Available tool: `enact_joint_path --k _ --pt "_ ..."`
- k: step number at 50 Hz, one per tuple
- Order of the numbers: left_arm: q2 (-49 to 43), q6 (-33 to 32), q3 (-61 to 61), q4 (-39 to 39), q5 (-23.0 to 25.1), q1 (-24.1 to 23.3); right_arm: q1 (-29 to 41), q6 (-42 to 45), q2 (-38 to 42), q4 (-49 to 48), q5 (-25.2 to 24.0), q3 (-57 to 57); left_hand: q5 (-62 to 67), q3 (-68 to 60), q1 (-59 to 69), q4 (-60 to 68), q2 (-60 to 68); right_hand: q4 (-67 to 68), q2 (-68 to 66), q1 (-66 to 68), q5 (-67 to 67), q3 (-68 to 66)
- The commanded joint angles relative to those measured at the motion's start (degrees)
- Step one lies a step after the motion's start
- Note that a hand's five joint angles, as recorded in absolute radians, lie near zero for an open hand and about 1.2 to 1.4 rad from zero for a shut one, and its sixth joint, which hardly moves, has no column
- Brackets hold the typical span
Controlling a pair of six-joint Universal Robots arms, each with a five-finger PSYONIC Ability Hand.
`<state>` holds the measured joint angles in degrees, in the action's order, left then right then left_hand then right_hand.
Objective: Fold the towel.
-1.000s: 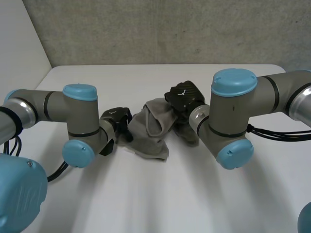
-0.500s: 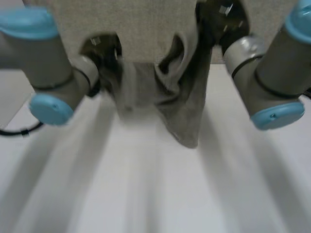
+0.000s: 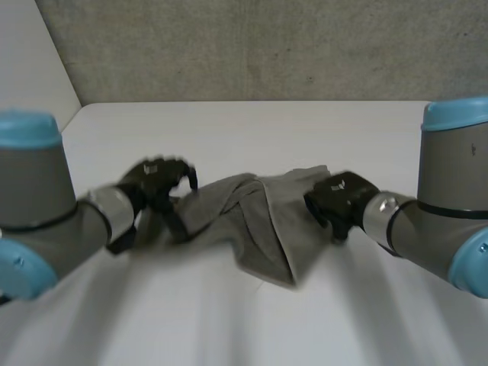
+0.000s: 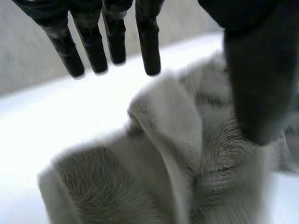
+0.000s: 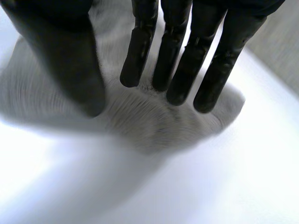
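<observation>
The grey towel lies rumpled on the white table, stretched between my two hands with folds running across its middle. My left hand is at the towel's left end. In the left wrist view its fingers are straight and spread from the thumb, held above the cloth and gripping nothing. My right hand is at the towel's right end. There its straight fingers hover over a rounded corner of the cloth, thumb apart from them.
A grey wall rises behind the table's far edge. Bare white tabletop lies in front of the towel and behind it. Both grey arms reach in low from the sides.
Both hands lifted the bunched towel high, then brought it back down. It now lies wider across the table, and both hands have opened and let it go.
</observation>
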<state>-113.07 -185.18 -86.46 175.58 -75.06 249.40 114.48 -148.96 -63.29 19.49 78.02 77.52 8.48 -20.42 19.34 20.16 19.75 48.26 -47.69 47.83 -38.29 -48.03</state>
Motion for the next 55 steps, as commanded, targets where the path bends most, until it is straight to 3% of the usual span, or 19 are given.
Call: enact_joint_path --k 1,11,13,18,30,35,44,50,51,52,54,55 --pt "0.7 -11.3 -9.3 1.5 0.8 3.7 -2.1 1.1 -4.0 -2.0 0.5 3.0 -5.7 7.7 -6.6 -7.4 -7.0 -15.6 15.1 -15.2 15.7 15.4" --pt "3.4 -9.9 -9.9 3.0 0.8 5.0 -1.1 2.0 -8.3 -3.6 -4.2 4.6 -5.9 7.8 -6.8 -7.6 -7.2 -20.5 19.9 -20.1 20.5 20.3" --pt "3.9 -7.3 -10.1 3.8 0.8 4.3 -0.1 2.9 -10.2 -4.4 -7.6 5.7 -5.7 7.7 -6.6 -7.4 -7.0 -19.8 19.3 -19.4 19.9 19.6" --pt "4.6 -4.5 -10.9 3.9 0.8 1.8 2.1 7.7 -10.3 -7.4 -10.8 7.1 -4.7 6.7 -5.6 -6.4 -6.0 -19.5 18.9 -19.1 19.5 19.3" --pt "4.6 -3.2 -14.5 8.4 0.5 -5.1 4.9 27.8 -2.0 -10.3 -11.4 6.3 -3.4 5.3 -4.2 -5.1 -4.7 -26.7 26.2 -26.3 26.8 26.5" --pt "3.7 0.2 -14.5 12.4 0.4 -6.9 5.5 37.7 3.2 -13.0 -10.8 5.8 -3.2 5.2 -4.1 -4.9 -4.5 -28.4 27.8 -28.0 28.5 28.2" --pt "-1.4 0.9 -11.8 16.2 -2.9 -8.7 6.7 39.1 7.0 -19.5 -8.8 5.7 -3.2 5.2 -4.1 -4.9 -4.5 -27.2 26.7 -26.8 27.3 27.0" --pt "-6.4 1.0 -8.1 16.2 -5.6 -10.0 6.8 38.6 7.7 -20.9 -8.7 5.7 -3.2 5.2 -4.1 -4.9 -4.5 -14.8 14.2 -14.4 14.8 14.6" --pt "-7.7 1.0 -7.1 16.2 -6.1 -10.4 6.8 38.4 7.7 -21.0 -8.6 5.5 -3.1 5.0 -3.9 -4.7 -4.3 -6.6 6.1 -6.2 6.7 6.4" --pt "-7.7 1.0 -7.1 16.2 -6.1 -10.4 6.8 38.4 7.7 -21.0 -8.6 5.5 -3.0 5.0 -3.9 -4.7 -4.3 -6.6 6.0 -6.1 6.6 6.3" --pt "-9.8 1.4 -5.4 16.2 -7.1 -11.2 6.7 38.0 7.5 -21.1 -8.3 5.0 -2.0 4.0 -2.9 -3.7 -3.3 13.7 -14.3 14.1 -13.7 -13.9" --pt "-9.8 1.4 -5.4 16.2 -7.1 -11.2 6.7 38.0 7.5 -21.1 -8.3 5.0 -2.0 4.0 -2.9 -3.7 -3.3 13.8 -14.4 14.2 -13.8 -14.0"
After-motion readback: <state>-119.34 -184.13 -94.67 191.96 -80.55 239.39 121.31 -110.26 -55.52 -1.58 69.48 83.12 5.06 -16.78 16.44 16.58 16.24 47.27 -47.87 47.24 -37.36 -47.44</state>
